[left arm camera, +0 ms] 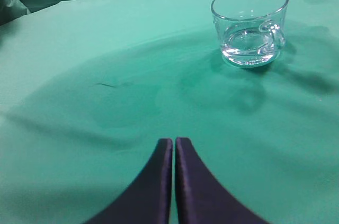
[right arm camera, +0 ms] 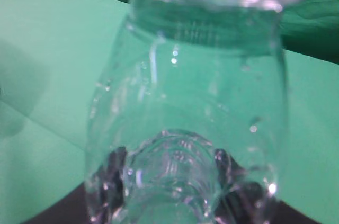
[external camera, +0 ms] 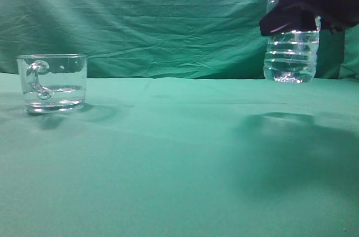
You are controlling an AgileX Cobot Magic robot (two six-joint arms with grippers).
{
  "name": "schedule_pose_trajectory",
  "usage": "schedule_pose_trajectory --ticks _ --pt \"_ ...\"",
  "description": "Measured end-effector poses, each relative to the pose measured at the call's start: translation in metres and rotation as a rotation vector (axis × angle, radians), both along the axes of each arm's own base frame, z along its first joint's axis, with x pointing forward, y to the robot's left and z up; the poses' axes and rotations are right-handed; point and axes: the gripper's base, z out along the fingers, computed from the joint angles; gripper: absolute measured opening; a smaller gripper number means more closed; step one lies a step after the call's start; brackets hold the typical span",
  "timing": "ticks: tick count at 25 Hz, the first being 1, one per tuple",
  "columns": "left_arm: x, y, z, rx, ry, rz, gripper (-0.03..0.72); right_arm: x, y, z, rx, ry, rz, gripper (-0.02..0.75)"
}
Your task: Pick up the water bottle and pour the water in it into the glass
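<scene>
The water bottle (external camera: pixel 291 52) is clear and ribbed and hangs upright above the green table at the upper right of the exterior view, with water in its lower part. My right gripper (external camera: pixel 303 15) is shut on its middle. In the right wrist view the bottle (right arm camera: pixel 190 128) fills the frame, with the dark fingers on both sides of it. The glass (external camera: pixel 53 83) is a short clear mug with a curved handle. It stands at the left with a little water in its bottom. It also shows in the left wrist view (left arm camera: pixel 250 25), far ahead and to the right of my shut, empty left gripper (left arm camera: pixel 174 142).
A green cloth (external camera: pixel 168 153) covers the table and a wrinkled green curtain (external camera: pixel 157 18) hangs behind. The bottle and arm cast a dark shadow (external camera: pixel 291 136) on the cloth at the right.
</scene>
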Motion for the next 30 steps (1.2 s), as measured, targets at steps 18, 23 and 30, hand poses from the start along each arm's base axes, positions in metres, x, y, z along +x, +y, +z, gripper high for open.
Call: schedule_pose_trajectory --ticks 18,23,30 --pt "0.000 0.000 0.000 0.000 0.000 0.000 0.000 0.011 0.002 -0.030 0.011 0.028 -0.015 0.600" --pt "0.000 0.000 0.000 0.000 0.000 0.000 0.000 0.010 0.000 -0.017 0.050 0.044 -0.038 0.633" --pt "0.000 0.000 0.000 0.000 0.000 0.000 0.000 -0.005 -0.007 0.038 0.066 -0.032 -0.074 0.658"
